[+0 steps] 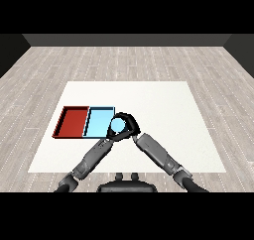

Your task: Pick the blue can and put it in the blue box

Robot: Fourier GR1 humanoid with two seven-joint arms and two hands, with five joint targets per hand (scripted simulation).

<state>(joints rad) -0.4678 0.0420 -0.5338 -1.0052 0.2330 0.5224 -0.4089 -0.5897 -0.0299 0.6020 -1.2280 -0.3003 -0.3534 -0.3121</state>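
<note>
The light blue can is held just above the right edge of the light blue tray. My right hand is curled round the can from the right, its black fingers ringing the can's top. My left forearm reaches up from the lower left, and my left hand ends right below the can, against the right hand. The two black hands blend together there. The can's lower body is hidden by the hands.
The red tray lies directly left of the blue one, their sides touching. Both sit on the left half of the white table. Grey wood floor surrounds the table.
</note>
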